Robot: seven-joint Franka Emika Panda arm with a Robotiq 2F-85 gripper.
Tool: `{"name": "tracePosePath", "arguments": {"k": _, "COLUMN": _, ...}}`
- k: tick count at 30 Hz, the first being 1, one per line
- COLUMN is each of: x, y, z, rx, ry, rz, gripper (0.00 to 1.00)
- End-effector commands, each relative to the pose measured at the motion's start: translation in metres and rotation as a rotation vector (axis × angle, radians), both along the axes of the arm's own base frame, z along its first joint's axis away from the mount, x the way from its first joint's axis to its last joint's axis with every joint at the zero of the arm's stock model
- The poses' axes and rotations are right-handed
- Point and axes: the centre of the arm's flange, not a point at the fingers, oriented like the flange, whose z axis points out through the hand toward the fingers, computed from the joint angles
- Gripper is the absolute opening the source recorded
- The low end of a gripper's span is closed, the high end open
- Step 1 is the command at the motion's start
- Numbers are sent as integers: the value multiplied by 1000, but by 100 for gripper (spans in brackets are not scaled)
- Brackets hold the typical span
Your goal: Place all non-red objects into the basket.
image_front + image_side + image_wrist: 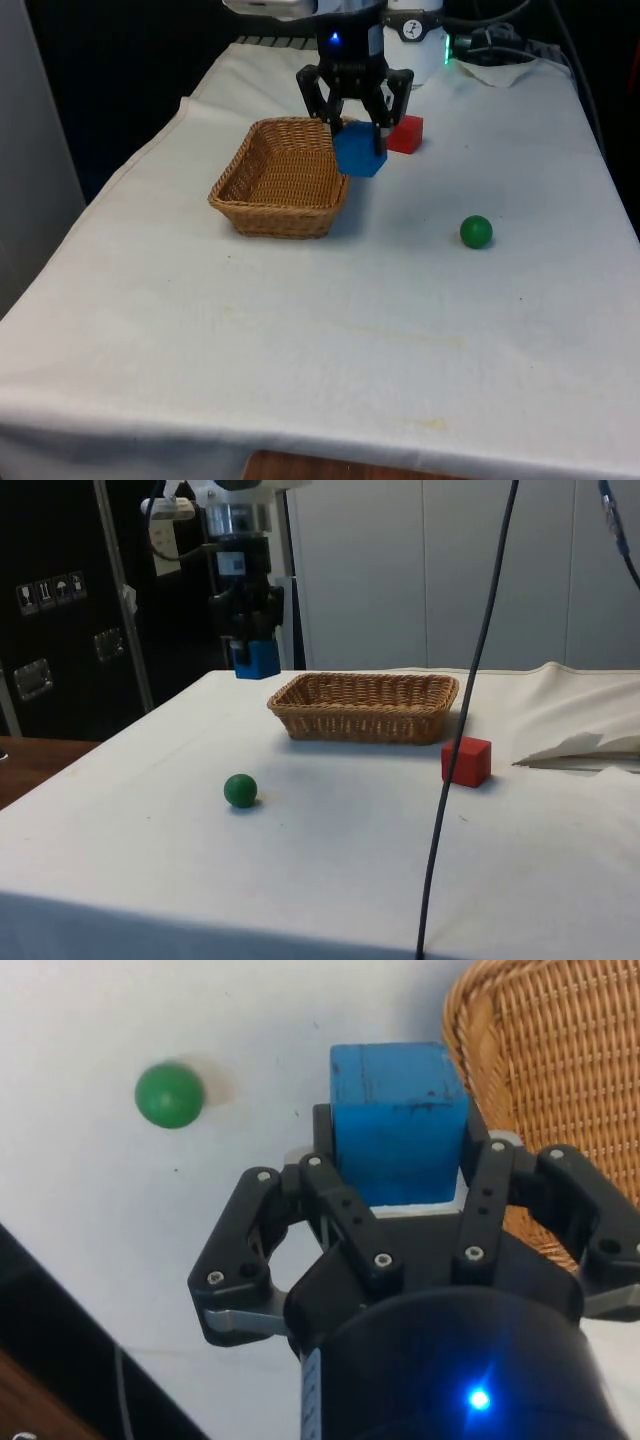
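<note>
**Blue block aloft beside the basket, drop still to come**

The claw point(356, 112) is pinching a blue cube point(359, 150) between its two black fingers and holds it in the air, clear of the surface point(300, 330). This reads as the carry step for the first non-red item: the block is lifted but not yet over the container. The wicker basket point(280, 180) sits just beside the claw and lower; in the wrist view its rim point(470, 1020) lies right next to the cube's edge, so the block hangs outside the rim, not above the inside. The next move calls for a short sideways shift until the cube is over the basket's open middle, then a release.

The cube is a hard-edged solid block, its painted faces slightly scuffed with dark specks. The basket is a shallow rectangular tray of tightly woven tan cane with flared walls and a braided rim. A small smooth green ball point(476, 231) rests on the white cloth well apart from the claw, on the side away from the basket; it is likely to roll if nudged and remains to be collected. A red cube point(405, 134), matte and sharp-cornered, stands well away from the claw and should stay put.
</note>
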Motion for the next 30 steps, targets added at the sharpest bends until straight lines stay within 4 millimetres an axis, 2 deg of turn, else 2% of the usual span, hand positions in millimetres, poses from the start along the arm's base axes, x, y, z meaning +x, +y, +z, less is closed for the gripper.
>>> {"name": "tracePosePath", "arguments": {"k": 1, "x": -2, "y": 0, "z": 0, "rx": -4, "ry": -5, "rz": 0, "gripper": 2}}
{"name": "tracePosePath", "arguments": {"k": 10, "x": -17, "y": -4, "z": -6, "rx": -38, "ry": -32, "rz": 5, "gripper": 2}}
{"name": "tracePosePath", "arguments": {"k": 18, "x": -38, "y": -23, "z": -19, "rx": -78, "ry": -67, "rz": 3, "gripper": 2}}
{"name": "tracePosePath", "arguments": {"k": 19, "x": -36, "y": -20, "z": -20, "rx": -73, "ry": -57, "rz": 3, "gripper": 2}}
{"name": "tracePosePath", "arguments": {"k": 25, "x": -49, "y": -45, "z": -31, "rx": -88, "ry": -73, "rz": 3, "gripper": 2}}
{"name": "tracePosePath", "arguments": {"k": 26, "x": -49, "y": -42, "z": -31, "rx": -93, "ry": -64, "rz": 2, "gripper": 2}}
{"name": "tracePosePath", "arguments": {"k": 30, "x": -54, "y": -63, "z": -36, "rx": -94, "ry": -72, "rz": 4, "gripper": 2}}
